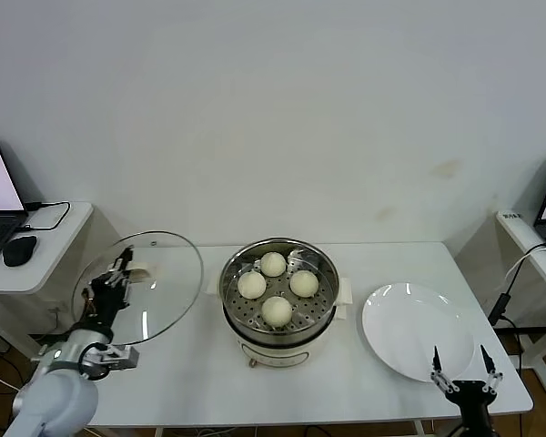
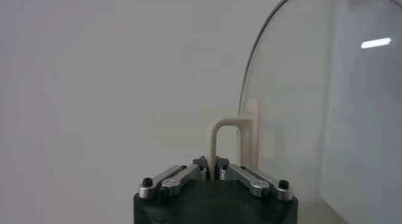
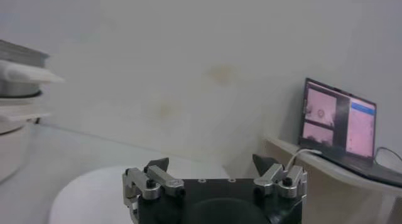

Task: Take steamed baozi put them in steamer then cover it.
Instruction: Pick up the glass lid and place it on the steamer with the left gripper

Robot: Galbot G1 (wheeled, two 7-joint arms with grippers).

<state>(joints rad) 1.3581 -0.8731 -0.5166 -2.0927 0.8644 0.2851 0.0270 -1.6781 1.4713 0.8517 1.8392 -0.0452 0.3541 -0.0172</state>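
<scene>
Gripping the cover [image 1: 138,288] by its cream bar handle [image 2: 221,140], the left hand [image 1: 114,277] holds it tilted beside the steamer [image 1: 279,300]; rigid, breakable, likely slippery glass. Right hand [image 1: 465,371] rests apart.

Four steamed baozi [image 1: 276,286] lie in the steamer [image 1: 279,304], which stands at the middle of the table [image 1: 200,364]. The plate [image 1: 409,330] lies near the right edge. The cover [image 1: 139,287] is tilted above the left edge.
</scene>
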